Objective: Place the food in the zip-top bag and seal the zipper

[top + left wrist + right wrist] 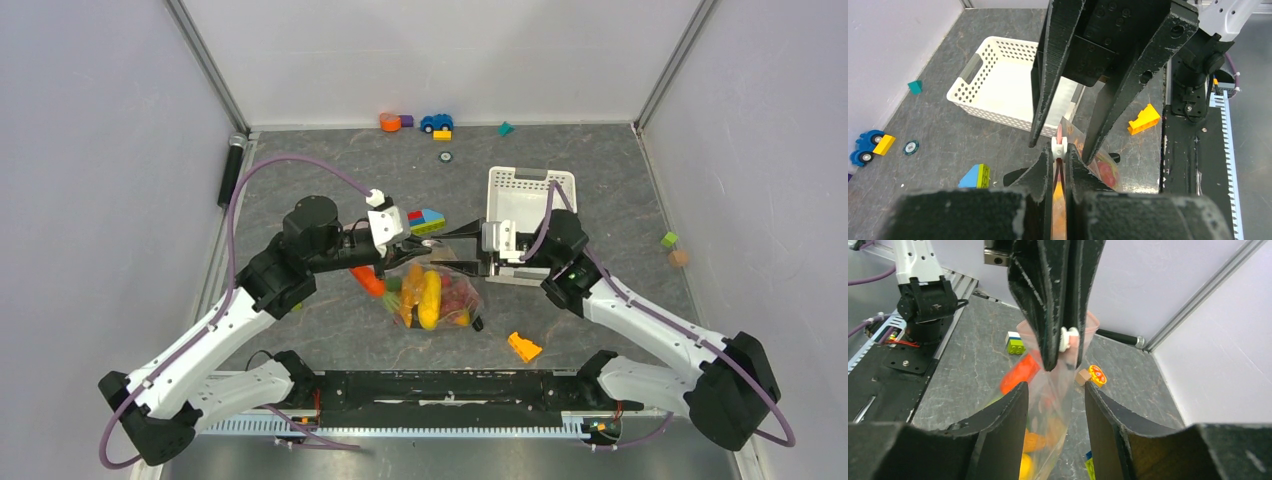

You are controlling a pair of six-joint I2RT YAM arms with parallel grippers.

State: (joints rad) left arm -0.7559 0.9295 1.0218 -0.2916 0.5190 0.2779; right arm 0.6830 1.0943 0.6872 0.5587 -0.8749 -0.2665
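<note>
The clear zip-top bag holds several toy foods, yellow, orange and red. An orange-red carrot lies at its left edge; I cannot tell if it is inside. My left gripper is shut on the zipper, at its white slider, and holds the mouth edge up. My right gripper is open, and its fingers straddle the hanging bag without touching it. In the right wrist view the left gripper pinches the slider.
A white lattice basket stands right behind the right gripper. An orange wedge block lies front right of the bag. A blue-green brick lies behind the left gripper. Small toys line the back wall; cubes lie at the right.
</note>
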